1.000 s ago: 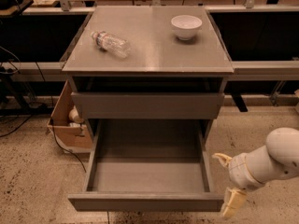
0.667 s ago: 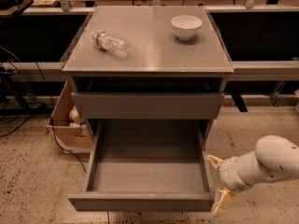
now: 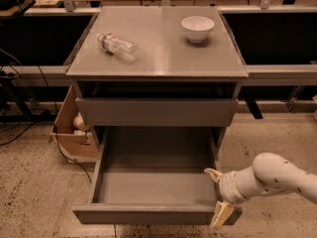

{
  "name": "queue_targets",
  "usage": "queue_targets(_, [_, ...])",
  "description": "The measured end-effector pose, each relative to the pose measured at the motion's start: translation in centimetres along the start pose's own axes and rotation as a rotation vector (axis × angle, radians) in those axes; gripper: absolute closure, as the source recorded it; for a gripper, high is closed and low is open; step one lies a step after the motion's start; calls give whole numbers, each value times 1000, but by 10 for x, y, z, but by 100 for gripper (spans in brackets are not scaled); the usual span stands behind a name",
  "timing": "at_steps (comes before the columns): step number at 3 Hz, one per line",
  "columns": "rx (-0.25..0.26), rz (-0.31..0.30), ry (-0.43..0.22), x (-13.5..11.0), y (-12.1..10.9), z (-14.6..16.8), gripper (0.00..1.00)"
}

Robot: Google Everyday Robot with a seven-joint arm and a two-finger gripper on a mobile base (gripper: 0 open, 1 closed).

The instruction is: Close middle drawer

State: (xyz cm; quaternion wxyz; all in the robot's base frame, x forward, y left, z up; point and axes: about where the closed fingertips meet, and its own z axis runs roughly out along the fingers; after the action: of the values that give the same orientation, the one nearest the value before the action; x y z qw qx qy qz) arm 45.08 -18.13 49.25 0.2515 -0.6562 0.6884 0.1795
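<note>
The middle drawer [image 3: 148, 215] of the grey cabinet is pulled far out toward me, and its shallow inside is empty. Its plain flat front faces the bottom of the camera view. The upper drawer front [image 3: 153, 112] sits just under the tabletop. The lowest front is hidden beneath the open drawer. My gripper [image 3: 218, 195] is at the drawer's front right corner, on the end of a white arm coming in from the right. It is open and empty, with one tan fingertip [image 3: 213, 173] inside the drawer's right wall and the other [image 3: 222, 214] by the front panel.
A clear plastic bottle [image 3: 118, 45] lies on its side and a white bowl [image 3: 197, 28] stands on the cabinet top [image 3: 163, 58]. An open cardboard box [image 3: 73, 133] sits on the floor left of the cabinet, with cables beside it. Dark benches run behind.
My gripper has moved left from beside the cabinet to the drawer's front right corner. The drawer, bottle and bowl have not moved.
</note>
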Motion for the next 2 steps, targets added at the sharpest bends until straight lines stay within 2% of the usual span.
queue_targets(1, [-12,-20,-41,1,-5,27,0])
queue_targets(2, [-31,-57,-91,-11,-15,54,0])
